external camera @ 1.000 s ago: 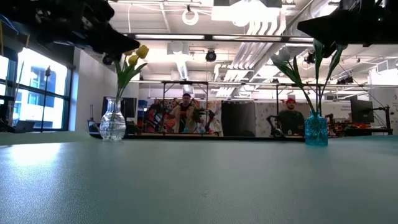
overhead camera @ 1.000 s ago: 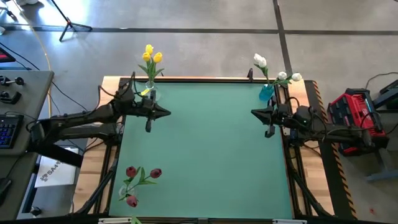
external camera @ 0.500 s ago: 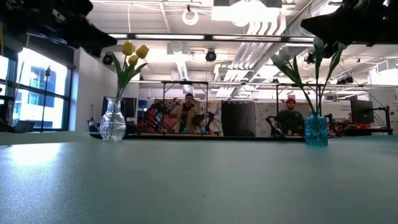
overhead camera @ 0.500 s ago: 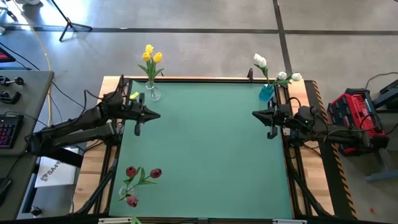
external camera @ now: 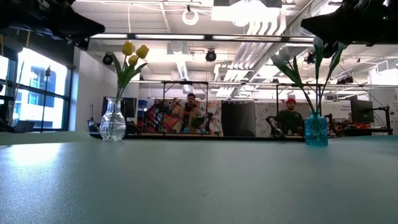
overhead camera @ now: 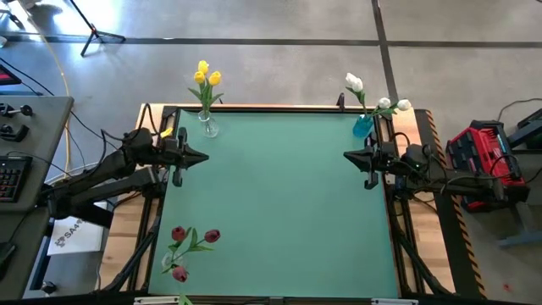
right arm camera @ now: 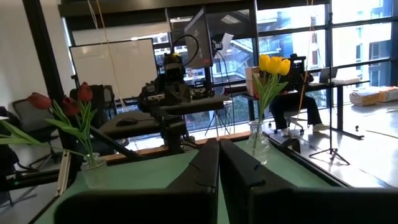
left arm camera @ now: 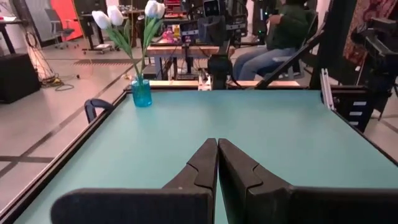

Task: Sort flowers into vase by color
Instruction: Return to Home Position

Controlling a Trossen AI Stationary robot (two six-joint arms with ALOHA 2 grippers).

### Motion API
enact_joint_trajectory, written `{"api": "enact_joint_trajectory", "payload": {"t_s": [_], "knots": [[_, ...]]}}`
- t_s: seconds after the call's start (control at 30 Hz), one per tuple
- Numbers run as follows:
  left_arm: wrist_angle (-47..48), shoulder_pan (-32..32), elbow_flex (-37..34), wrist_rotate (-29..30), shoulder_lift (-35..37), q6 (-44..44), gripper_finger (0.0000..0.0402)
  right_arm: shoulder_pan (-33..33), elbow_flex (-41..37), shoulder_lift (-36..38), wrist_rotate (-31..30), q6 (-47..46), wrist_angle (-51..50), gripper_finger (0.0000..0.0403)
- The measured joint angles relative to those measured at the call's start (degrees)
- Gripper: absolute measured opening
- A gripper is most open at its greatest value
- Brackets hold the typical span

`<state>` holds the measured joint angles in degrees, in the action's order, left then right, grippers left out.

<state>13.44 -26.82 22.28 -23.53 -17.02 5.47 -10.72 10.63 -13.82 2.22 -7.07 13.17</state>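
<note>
Three yellow tulips stand in a clear glass vase (overhead camera: 206,127) at the table's far left corner, also in the low view (external camera: 113,121). White tulips stand in a blue vase (overhead camera: 363,125) at the far right corner. Dark red tulips (overhead camera: 190,246) stand in a clear vase (right arm camera: 93,169) at the near left corner. My left gripper (overhead camera: 204,158) is shut and hovers at the left edge, just near of the yellow vase. My right gripper (overhead camera: 346,155) is shut and hovers at the right edge, near of the blue vase. Neither holds anything.
The green table top (overhead camera: 279,212) lies bare between the three vases. A wooden frame runs around it. A red case (overhead camera: 483,152) sits on the floor off the right side, a desk with a keyboard off the left. People sit in the room beyond the far edge (external camera: 189,112).
My left gripper has drawn back toward the table's left edge, away from the table's middle, staying shut. The right arm has kept still and the vases have not moved.
</note>
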Motion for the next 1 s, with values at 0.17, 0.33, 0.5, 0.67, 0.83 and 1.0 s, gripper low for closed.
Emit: {"api": "enact_joint_trajectory", "payload": {"t_s": [0.17, 0.33, 0.5, 0.67, 0.83, 1.0], "knots": [[4.0, 0.9, 0.0, 2.3, 3.5, 0.1, 0.0, 0.0, 0.0, 0.0, 1.4, -0.5, 0.0, 0.0], [0.3, 2.4, -4.5, 2.8, 6.2, -5.1, 0.0, 0.0, 0.0, 0.0, 1.5, -0.5, 0.0, 0.0], [-18.3, 6.8, -13.5, 10.5, 6.1, -10.7, 0.0, 0.0, 0.0, 0.0, 1.5, -1.9, -0.1, 0.0], [-20.9, 13.1, -16.9, 17.6, 6.0, -10.9, 0.0, 0.0, 0.0, 0.0, 2.3, -3.0, -0.8, 0.0], [-19.3, 18.2, -17.2, 21.3, 6.0, -9.0, 0.0, -0.1, 0.0, 0.0, 2.3, -3.0, -3.2, 0.0], [-17.7, 19.9, -18.5, 21.4, 6.0, -7.9, 0.0, -0.3, 0.0, 0.6, 2.9, -2.0, -2.2, 0.0]]}}
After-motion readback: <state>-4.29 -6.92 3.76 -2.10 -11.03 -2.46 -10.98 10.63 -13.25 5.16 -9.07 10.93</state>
